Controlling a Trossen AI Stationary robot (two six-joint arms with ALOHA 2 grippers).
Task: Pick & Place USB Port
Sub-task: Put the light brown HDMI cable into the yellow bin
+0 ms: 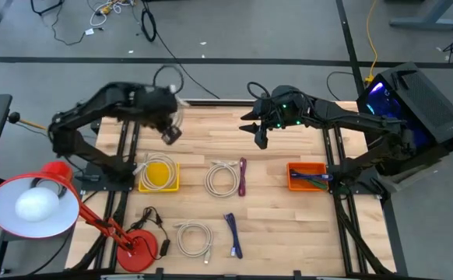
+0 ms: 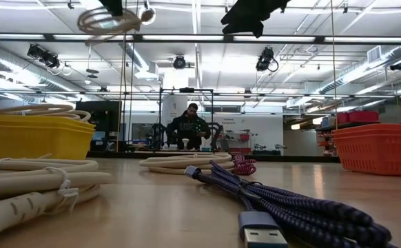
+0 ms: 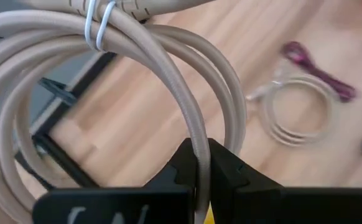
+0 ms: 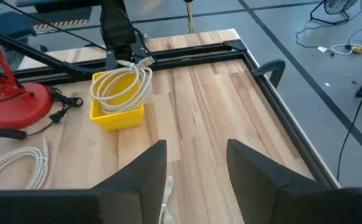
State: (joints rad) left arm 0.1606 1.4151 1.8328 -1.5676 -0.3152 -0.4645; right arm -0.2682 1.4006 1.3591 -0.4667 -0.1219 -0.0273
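Your left claw (image 3: 199,177) pinches a beige cable coil (image 3: 116,68), seemingly above the yellow bin (image 4: 116,109); release remains; right claw (image 4: 196,171) waits spread.

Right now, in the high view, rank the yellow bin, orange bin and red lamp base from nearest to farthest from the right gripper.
From the right gripper:
1. Orange bin, toward the table's right side.
2. Yellow bin, on the left.
3. Red lamp base, front-left corner.

Left tool (image 1: 170,134) holds a coiled cable (image 4: 122,84) in the air above the bin (image 1: 158,176) near the bench's (image 1: 265,225) left edge. Second bin (image 1: 307,176) near right edge. Two more coils (image 1: 225,178) mid-bench. Lamp (image 1: 36,204) at front-left corner.
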